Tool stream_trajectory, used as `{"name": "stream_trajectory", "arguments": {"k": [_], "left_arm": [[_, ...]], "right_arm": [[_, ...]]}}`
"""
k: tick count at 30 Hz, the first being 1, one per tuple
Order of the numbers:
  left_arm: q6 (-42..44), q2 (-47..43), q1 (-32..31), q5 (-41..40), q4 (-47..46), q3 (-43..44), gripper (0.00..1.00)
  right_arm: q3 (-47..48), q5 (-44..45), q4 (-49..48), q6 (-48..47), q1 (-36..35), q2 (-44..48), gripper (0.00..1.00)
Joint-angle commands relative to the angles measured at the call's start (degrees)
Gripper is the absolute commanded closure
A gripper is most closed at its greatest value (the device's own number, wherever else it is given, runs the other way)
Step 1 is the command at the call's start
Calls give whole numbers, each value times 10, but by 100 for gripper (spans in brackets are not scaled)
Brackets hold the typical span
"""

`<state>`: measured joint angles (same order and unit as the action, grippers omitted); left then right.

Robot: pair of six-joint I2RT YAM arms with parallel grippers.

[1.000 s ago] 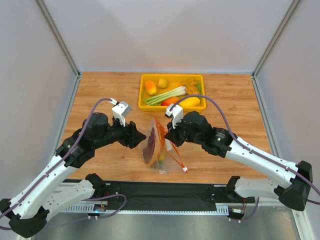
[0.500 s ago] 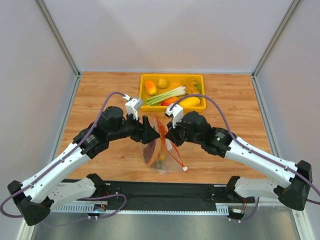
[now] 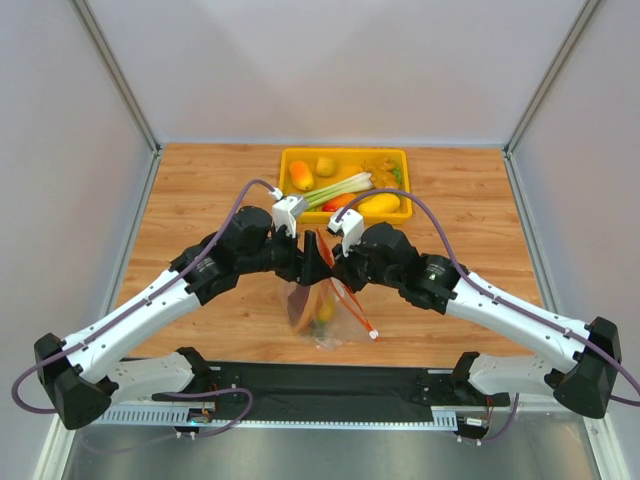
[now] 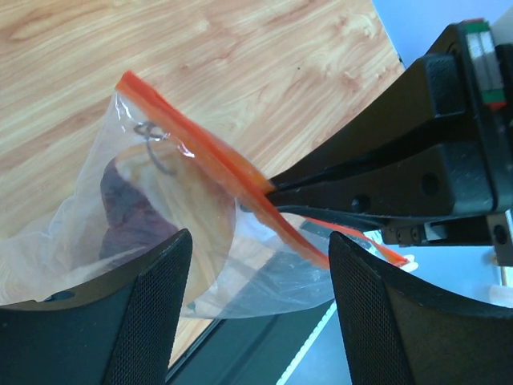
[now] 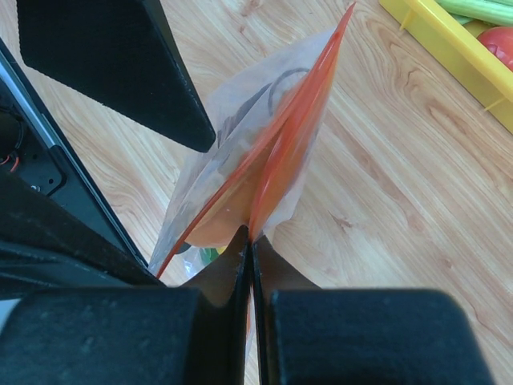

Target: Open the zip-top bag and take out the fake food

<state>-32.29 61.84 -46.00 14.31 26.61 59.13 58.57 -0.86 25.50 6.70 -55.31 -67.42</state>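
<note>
right claw: fingers pressed together, clamped on the red-orange zip strip of the zip-top bag. the bag hangs upright at mid-table, near side of the yellow tray. left claw: fingers apart, straddling the bag's mouth. fake food is inside the bag, maroon slice visible.

Wooden worktop with a yellow tray on it
The tray sits flat toward the far edge, about mid-width. Nearer than the tray, the zip-top bag reaches down to the wood; whether it rests there I cannot tell.
</note>
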Motion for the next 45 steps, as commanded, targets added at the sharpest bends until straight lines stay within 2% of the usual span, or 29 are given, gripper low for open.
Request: {"name": "stream_trajectory", "arguments": {"k": [1,9,13,15,16,21,22,24,40,45], "left_arm": [[-9,4,-8,-15,-10,36,24],[-6,22,-13,-37,15,51,25],[-6,22,-15,-36,17,49,30],[-5,23,-15,-34,19,50,38],[-4,22,-16,-33,22,49,48],[2,8,-15,-33,31,41,77],[3,6,-16,-32,35,38,87],[7,-4,-16,-32,42,34,99],[52,-69,-16,-91,150,37,100],[51,-70,-15,-88,148,36,100]], "right_arm": [[10,8,-26,-14,1,0,100],[-2,-3,-46,-12,1,20,100],[-2,-8,-46,-12,0,22,100],[-1,-6,-46,-12,0,24,100],[-2,-4,-45,-12,0,25,100],[-7,8,-40,-10,0,34,100],[-8,31,-38,-6,0,35,100],[-11,59,-29,-2,0,40,100],[2,191,32,24,2,41,100],[7,207,44,30,2,43,100]]}}
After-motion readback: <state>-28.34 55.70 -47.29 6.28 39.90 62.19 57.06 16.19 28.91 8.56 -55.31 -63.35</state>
